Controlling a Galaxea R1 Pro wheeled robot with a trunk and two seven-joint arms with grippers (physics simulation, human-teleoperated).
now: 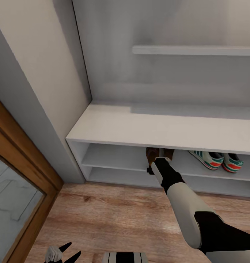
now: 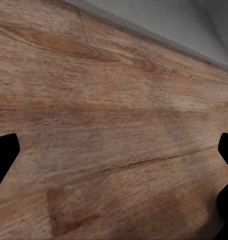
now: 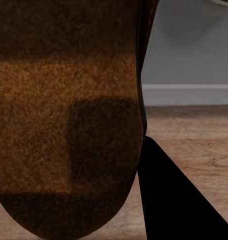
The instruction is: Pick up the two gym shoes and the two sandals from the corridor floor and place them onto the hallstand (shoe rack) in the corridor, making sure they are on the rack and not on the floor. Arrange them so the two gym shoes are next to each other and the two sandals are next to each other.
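The hallstand (image 1: 139,128) stands against the grey wall, its long pale bench top bare. Below it run two open tiers. On the upper tier, toward the right, the two gym shoes (image 1: 217,160) sit side by side, heels facing out, red-orange patches showing. Further left on the same tier a brown sandal (image 1: 152,154) pokes out from under the bench edge; whether it rests on the tier I cannot tell. The lower tier looks bare where it shows. A narrow wall shelf (image 1: 194,50) hangs above. In front spreads the corridor floor (image 1: 114,219), light brown wood-grain planks.
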